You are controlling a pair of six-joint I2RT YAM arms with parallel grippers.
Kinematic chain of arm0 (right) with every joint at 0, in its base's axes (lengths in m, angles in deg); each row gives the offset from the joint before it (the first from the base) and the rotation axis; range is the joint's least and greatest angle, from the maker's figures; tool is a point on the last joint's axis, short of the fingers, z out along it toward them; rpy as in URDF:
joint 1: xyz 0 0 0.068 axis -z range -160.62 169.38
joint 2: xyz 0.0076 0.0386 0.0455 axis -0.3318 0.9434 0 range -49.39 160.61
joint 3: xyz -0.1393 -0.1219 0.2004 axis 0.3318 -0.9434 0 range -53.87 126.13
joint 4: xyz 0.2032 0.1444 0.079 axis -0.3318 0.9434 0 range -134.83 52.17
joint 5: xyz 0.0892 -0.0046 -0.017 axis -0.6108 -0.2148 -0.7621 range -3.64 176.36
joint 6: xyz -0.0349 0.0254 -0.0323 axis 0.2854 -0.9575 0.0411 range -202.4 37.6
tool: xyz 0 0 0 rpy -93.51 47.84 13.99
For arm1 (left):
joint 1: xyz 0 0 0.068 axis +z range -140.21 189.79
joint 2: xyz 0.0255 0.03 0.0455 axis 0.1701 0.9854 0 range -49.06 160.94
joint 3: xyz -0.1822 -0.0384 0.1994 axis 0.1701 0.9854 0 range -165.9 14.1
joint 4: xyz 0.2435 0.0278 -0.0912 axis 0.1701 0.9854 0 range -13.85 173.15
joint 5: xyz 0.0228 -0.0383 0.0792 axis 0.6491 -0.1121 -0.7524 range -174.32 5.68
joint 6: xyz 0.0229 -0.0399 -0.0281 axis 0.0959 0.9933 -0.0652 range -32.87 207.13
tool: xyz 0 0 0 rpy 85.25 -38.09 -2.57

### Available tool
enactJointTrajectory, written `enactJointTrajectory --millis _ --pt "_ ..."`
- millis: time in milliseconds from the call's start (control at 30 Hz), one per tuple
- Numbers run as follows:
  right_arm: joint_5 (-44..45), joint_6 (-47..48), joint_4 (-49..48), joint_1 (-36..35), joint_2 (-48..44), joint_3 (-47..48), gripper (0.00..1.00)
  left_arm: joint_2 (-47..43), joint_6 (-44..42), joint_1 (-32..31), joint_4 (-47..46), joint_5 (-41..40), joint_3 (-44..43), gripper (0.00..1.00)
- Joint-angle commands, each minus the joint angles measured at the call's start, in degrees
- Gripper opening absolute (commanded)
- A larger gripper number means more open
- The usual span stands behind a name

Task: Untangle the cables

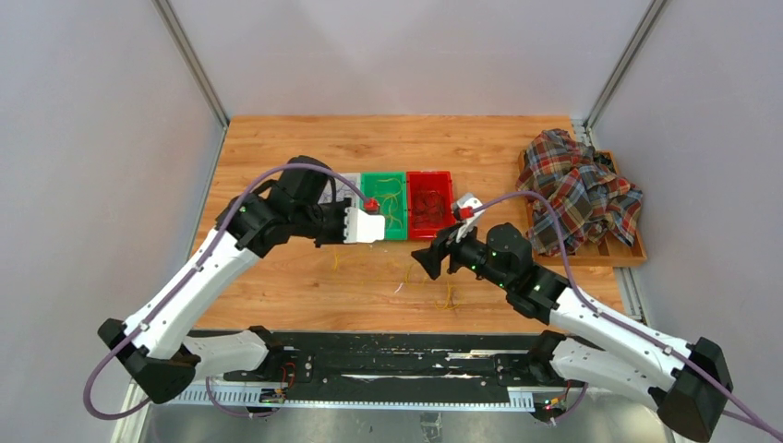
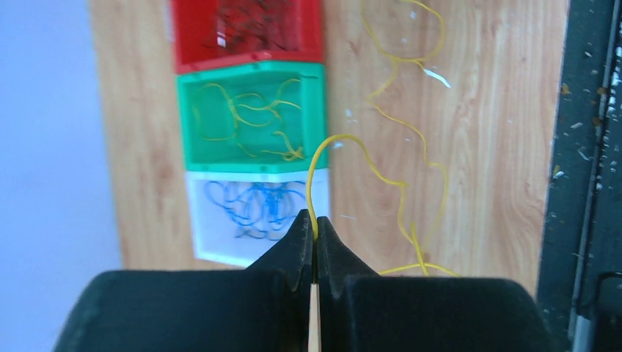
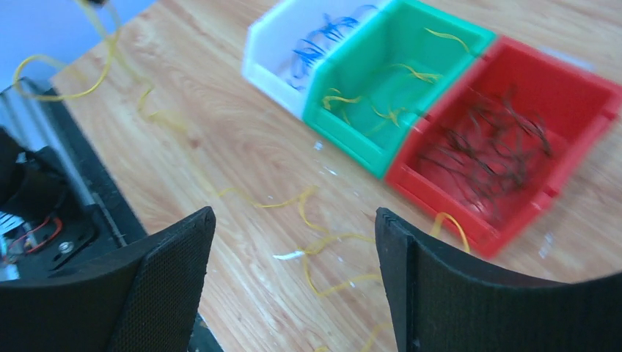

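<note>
My left gripper (image 2: 315, 224) is shut on a thin yellow cable (image 2: 345, 139). The cable arcs up from the pinch and trails back across the wood to other yellow cables (image 2: 400, 59). In the top view this gripper (image 1: 369, 226) hovers by the front of the bins. The white bin (image 2: 220, 253) holds blue cables (image 2: 253, 205), the green bin (image 2: 187, 117) holds yellow ones, and the red bin (image 2: 191, 44) holds dark ones. My right gripper (image 3: 293, 216) stands open and empty above loose yellow cables (image 3: 323, 242) on the table, in front of the red bin (image 1: 430, 198).
A plaid cloth (image 1: 580, 189) is heaped on a wooden tray (image 1: 628, 249) at the right edge. A black rail (image 1: 388, 365) runs along the table's near edge between the arm bases. Small white scraps (image 3: 290, 255) lie on the wood.
</note>
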Motion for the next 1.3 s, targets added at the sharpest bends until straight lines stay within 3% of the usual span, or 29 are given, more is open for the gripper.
enactJointTrajectory --millis 0,233,467,900,1100,1267 --pt "-4.7 4.4 -9.3 -4.3 3.1 4.7 0.8 -1.2 -3.0 0.2 2.7 -1.1 -9.0 0.01" --pt "-3.6 7.7 -14.6 -7.0 10.1 9.9 0.82 -1.4 -4.2 0.2 0.2 -1.2 -22.9 0.01" --pt "-5.7 10.0 -18.6 -7.5 19.4 17.7 0.82 -1.7 -2.8 0.2 -9.2 -0.7 -29.5 0.01" --pt "-4.2 8.1 -22.9 -7.9 31.3 18.0 0.77 -2.2 -0.4 0.2 -39.6 -7.1 -28.7 0.01" --pt "3.7 9.9 -23.8 -7.6 32.7 17.5 0.77 1.3 0.6 0.2 -43.0 -9.1 -27.9 0.01" --pt "4.8 11.2 -22.8 -4.5 35.3 20.7 0.77 3.0 -0.5 0.2 -47.5 -12.6 -21.1 0.01"
